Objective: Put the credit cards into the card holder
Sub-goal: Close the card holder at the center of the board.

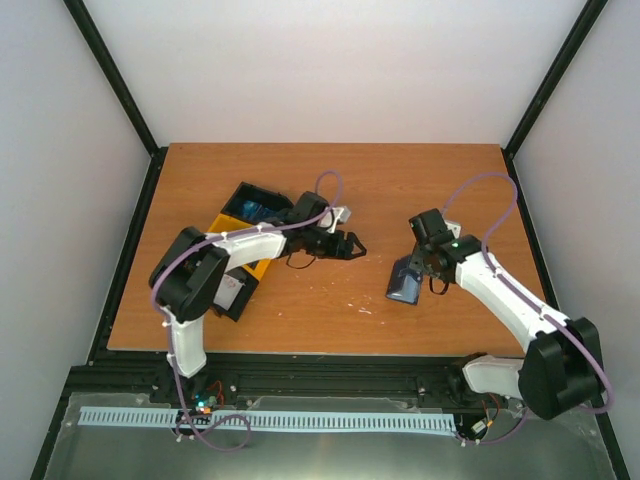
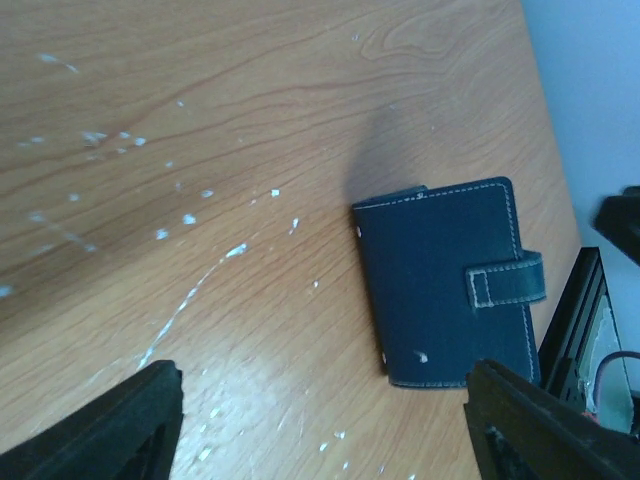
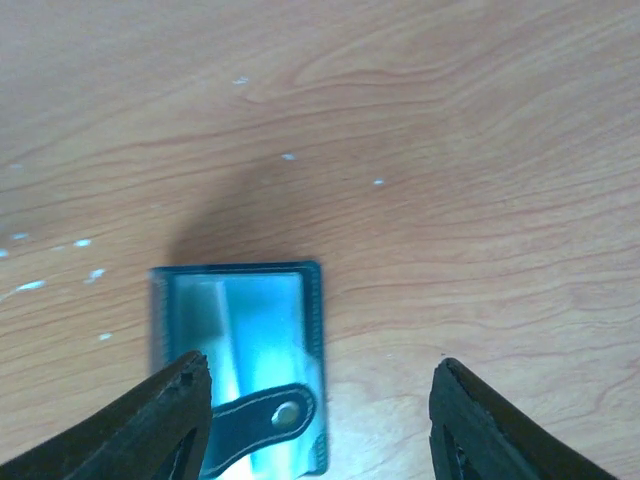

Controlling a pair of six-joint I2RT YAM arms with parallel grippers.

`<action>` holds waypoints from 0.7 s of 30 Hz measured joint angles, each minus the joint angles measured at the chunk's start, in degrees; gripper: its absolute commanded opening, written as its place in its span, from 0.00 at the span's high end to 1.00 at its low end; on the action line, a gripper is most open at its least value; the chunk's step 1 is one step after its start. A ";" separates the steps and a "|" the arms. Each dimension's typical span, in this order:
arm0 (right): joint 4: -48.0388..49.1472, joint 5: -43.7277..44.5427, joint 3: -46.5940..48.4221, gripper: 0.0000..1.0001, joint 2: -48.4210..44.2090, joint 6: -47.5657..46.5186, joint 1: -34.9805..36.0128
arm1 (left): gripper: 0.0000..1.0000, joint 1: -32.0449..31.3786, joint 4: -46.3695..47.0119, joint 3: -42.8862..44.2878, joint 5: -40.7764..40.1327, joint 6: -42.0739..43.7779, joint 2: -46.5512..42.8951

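Observation:
The card holder (image 1: 404,283) lies on the wooden table right of centre. The left wrist view shows its dark navy cover (image 2: 448,288) with a stitched strap. In the right wrist view its pale blue inside (image 3: 243,330) faces up, a little blurred, and the strap's snap lies across it. My right gripper (image 3: 320,420) hangs open just above it, its left finger (image 3: 150,425) over the holder's edge, holding nothing. My left gripper (image 2: 320,430) is open and empty, left of the holder. Blue credit cards (image 1: 254,210) lie in the bin tray.
A black-and-yellow bin tray (image 1: 236,200) sits at the left of the table, partly under my left arm. The table's front edge and a black frame rail (image 2: 578,320) are in front of the holder. White flecks mark the wood.

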 measured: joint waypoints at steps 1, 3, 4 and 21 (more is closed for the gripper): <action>-0.17 -0.87 0.28 0.42 -1.11 -0.04 0.00 | 0.29 -0.50 -0.20 1.25 0.04 -0.02 1.38; -0.35 -3.56 0.74 0.46 -3.04 -0.26 0.00 | 0.37 -1.57 -0.79 4.11 0.24 -0.11 4.57; -0.55 -4.74 0.94 0.50 -3.37 -0.48 0.00 | 0.41 -2.12 -0.92 5.31 0.31 -0.24 6.01; 0.11 -17.57 4.11 0.81 7.48 -5.49 -0.48 | 0.62 -5.95 -0.94 12.31 3.56 -3.50 16.31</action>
